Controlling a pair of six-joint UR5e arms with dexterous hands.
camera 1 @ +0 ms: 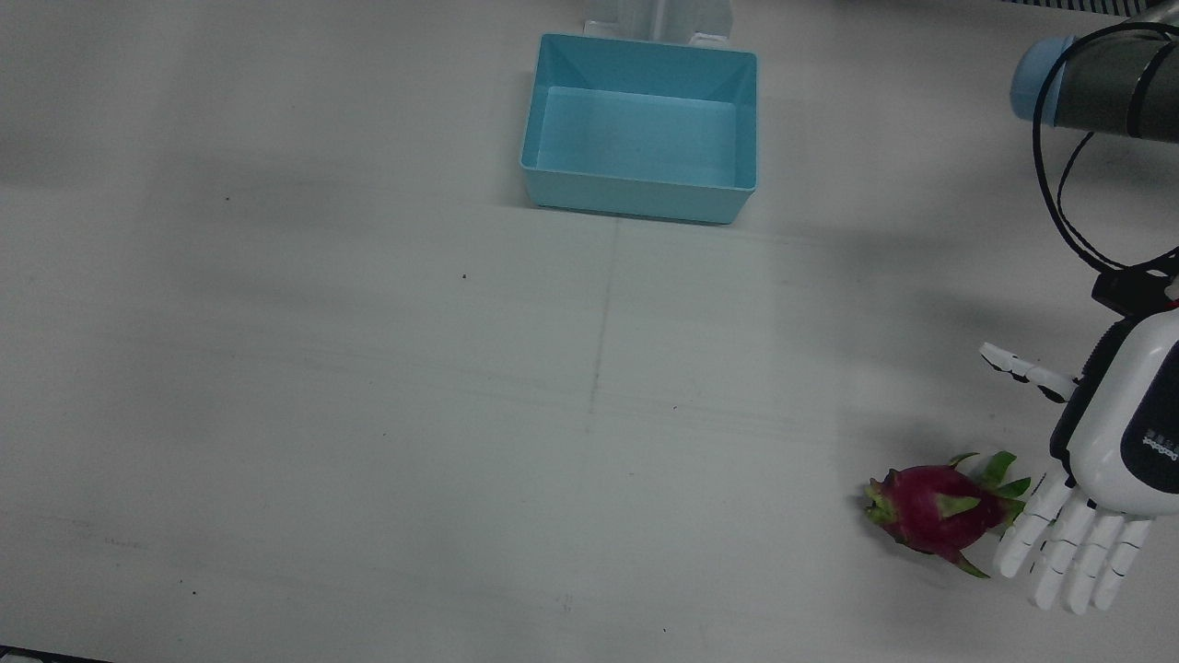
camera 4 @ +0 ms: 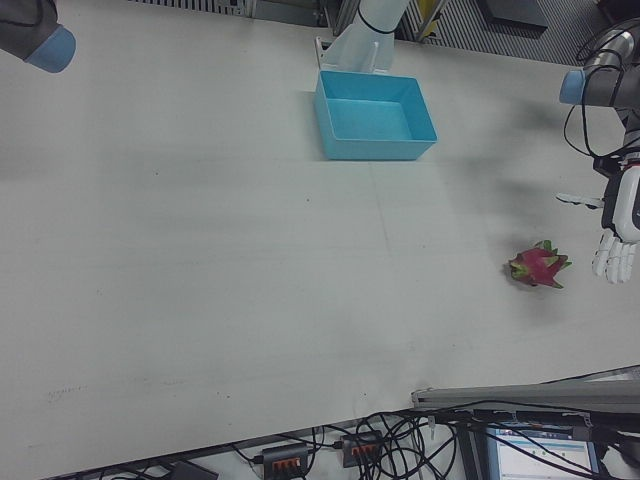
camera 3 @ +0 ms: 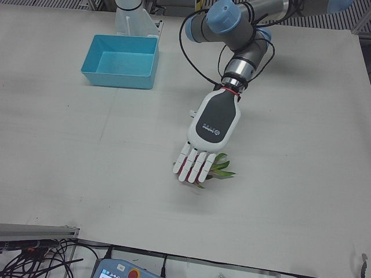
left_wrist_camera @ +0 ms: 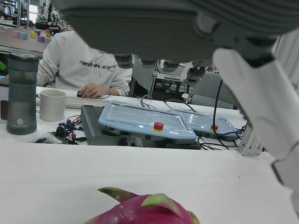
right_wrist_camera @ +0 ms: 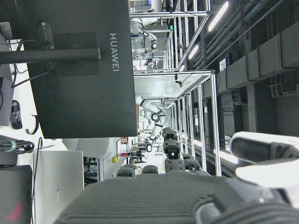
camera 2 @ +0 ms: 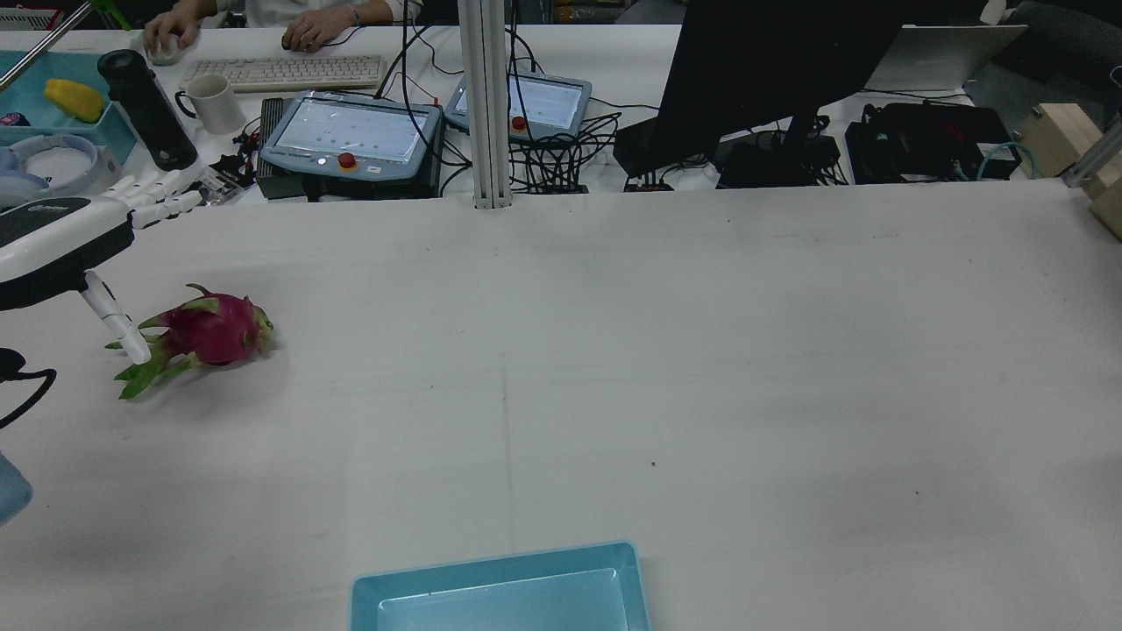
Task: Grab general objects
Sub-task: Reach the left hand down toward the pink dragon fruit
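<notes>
A pink dragon fruit (camera 1: pixel 935 508) with green scales lies on the white table near the left arm's side; it also shows in the rear view (camera 2: pixel 215 329), the right-front view (camera 4: pixel 540 266) and at the bottom of the left hand view (left_wrist_camera: pixel 145 212). My left hand (camera 1: pixel 1105 460) is open, fingers straight and spread, palm down. It hovers just beside and above the fruit's leafy end (camera 3: pixel 220 171), thumb out to the side (camera 2: pixel 114 320). My right hand (right_wrist_camera: pixel 177 200) shows only in its own view, raised, with nothing in it.
An empty light-blue bin (camera 1: pixel 636 198) stands at the robot's edge of the table, far from the fruit. Beyond the table's far edge are teach pendants (camera 2: pixel 351 136), a monitor (camera 2: pixel 771 61), a mug (camera 2: pixel 215 101), a dark bottle (camera 2: pixel 145 109) and a seated person (left_wrist_camera: pixel 84 65).
</notes>
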